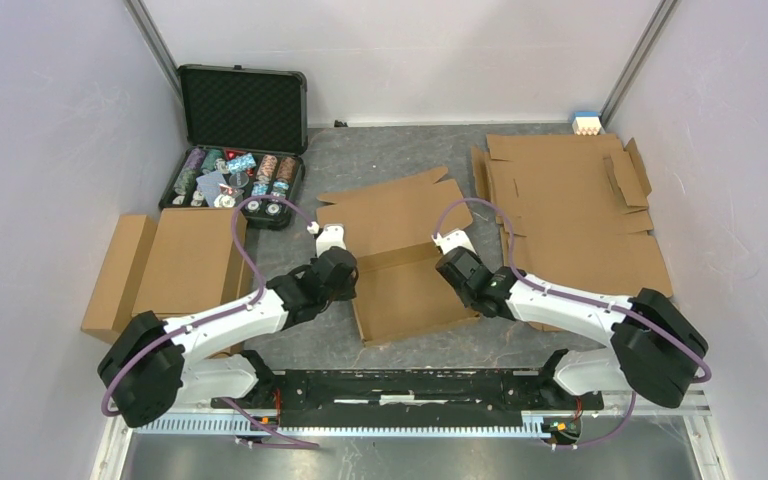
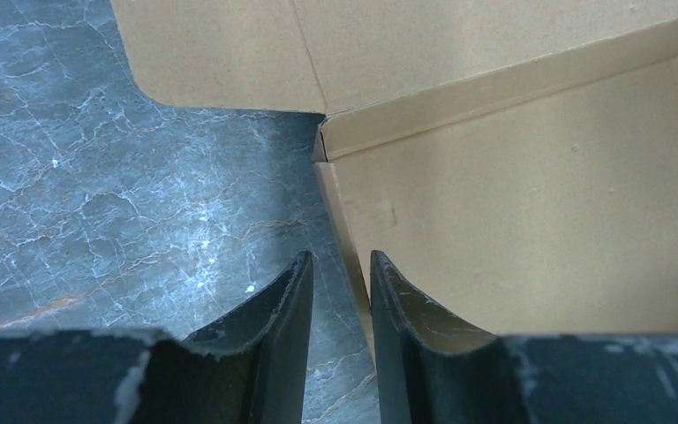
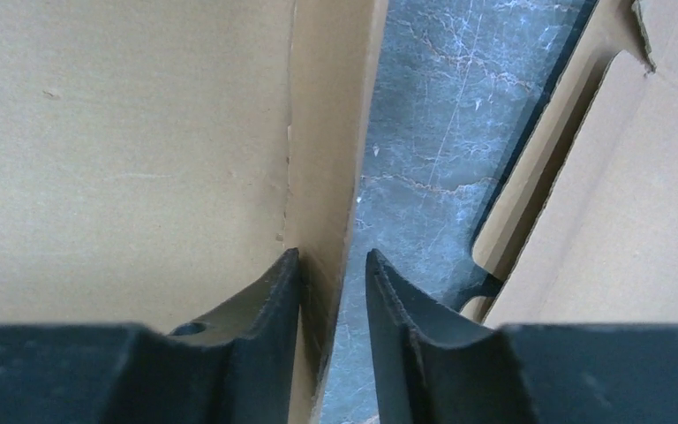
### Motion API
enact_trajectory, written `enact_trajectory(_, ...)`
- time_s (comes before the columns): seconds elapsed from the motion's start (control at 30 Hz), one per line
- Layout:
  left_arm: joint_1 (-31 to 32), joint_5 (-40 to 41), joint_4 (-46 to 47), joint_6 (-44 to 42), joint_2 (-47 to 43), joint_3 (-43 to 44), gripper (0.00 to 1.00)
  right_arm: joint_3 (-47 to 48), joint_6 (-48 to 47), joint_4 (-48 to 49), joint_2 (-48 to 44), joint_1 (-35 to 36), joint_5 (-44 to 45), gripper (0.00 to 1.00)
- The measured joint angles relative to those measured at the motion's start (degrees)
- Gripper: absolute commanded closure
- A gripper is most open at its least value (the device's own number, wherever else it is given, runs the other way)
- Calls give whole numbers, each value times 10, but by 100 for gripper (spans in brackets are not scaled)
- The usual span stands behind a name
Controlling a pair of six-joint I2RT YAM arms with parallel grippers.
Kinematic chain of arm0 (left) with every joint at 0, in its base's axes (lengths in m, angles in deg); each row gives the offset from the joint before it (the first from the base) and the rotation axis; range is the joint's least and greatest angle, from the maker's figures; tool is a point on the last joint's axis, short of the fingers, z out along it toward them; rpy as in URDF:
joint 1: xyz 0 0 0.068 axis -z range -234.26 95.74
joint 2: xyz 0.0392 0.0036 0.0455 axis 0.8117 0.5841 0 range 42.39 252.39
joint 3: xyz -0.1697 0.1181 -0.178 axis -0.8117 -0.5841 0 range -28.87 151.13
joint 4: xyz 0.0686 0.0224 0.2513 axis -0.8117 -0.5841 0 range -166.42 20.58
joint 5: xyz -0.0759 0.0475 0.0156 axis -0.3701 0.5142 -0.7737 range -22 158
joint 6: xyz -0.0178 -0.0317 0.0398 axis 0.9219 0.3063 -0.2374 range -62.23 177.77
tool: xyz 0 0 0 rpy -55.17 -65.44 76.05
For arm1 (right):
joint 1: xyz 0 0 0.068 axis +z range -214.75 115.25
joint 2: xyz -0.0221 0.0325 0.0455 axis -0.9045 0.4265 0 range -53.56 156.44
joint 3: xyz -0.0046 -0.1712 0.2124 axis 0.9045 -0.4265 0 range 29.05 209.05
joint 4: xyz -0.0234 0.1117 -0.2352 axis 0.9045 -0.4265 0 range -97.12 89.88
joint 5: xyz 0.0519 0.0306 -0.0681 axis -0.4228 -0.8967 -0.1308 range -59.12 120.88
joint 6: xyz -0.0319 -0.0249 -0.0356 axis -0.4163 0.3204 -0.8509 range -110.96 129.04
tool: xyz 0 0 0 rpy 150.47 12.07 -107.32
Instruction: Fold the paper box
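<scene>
The paper box [image 1: 405, 290] lies in the middle of the table as a shallow brown tray with its side walls up and its lid flap [image 1: 400, 215] leaning back. My left gripper [image 1: 343, 272] is at the box's left wall. In the left wrist view the gripper [image 2: 342, 256] straddles that wall [image 2: 340, 208], open, with table showing in the gap. My right gripper [image 1: 452, 262] is at the right wall. In the right wrist view the gripper [image 3: 333, 254] is open around that wall [image 3: 331, 159], which rests against the inner finger [image 3: 278, 291].
A black case of poker chips [image 1: 240, 140] stands open at the back left. A folded cardboard box [image 1: 175, 265] lies at the left. Flat cardboard sheets [image 1: 570, 210] cover the right side, close to the right arm. A small blue-and-white item [image 1: 586, 122] sits at the back wall.
</scene>
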Motion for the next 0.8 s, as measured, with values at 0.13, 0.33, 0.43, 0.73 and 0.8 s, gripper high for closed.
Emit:
enact_trajectory(0.13,2,-2,3,1,0,0,62,0,6,10,11,0,9,90)
enact_trajectory(0.33,-2,-5,-7,-5,-43,-2,56,-1,10,29,22,0,33,92)
enact_trajectory(0.43,-57,-37,-3,-19,-95,-7,48,-7,5,33,25,0,46,91)
enact_trajectory(0.73,-213,-200,78,-33,-54,-40,20,-16,-21,57,19,-8,24,90)
enact_trajectory(0.8,-231,-238,113,-30,-25,-44,18,-21,-26,62,12,-11,18,90)
